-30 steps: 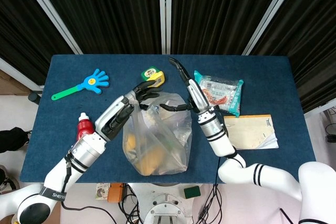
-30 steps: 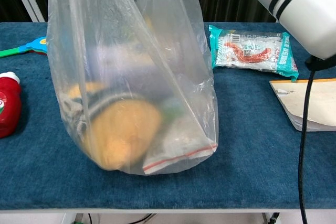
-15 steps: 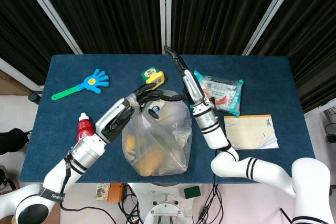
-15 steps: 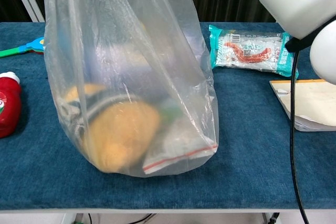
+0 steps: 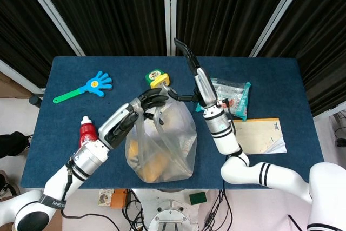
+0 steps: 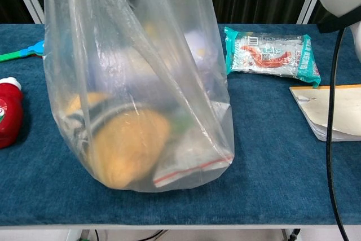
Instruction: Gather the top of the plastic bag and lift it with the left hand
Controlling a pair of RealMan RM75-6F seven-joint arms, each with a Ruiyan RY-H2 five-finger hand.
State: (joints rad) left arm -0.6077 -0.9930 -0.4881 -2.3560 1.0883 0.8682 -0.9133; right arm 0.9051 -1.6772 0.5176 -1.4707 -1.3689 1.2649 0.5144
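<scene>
The left hand [image 5: 147, 103] now holds the top of the plastic bag [image 5: 162, 142], its base on the bench [image 5: 65, 150] (not yet lifted). The right hand [image 5: 193, 77] has drawn back, fingers apart, holding nothing; lifting comes next.

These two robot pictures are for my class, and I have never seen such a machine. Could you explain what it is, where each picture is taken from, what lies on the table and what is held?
It is a robot with two arms, each ending in a fingered hand. The head view looks down from above; the chest view looks across the blue table from low down.

The left hand holds the top of a clear plastic bag holding a yellow soft item. The right hand is beside the bag top; whether it touches is unclear.

Also there: a blue hand-shaped clapper, a red bottle, a tape measure, a snack packet and a paper envelope.
</scene>
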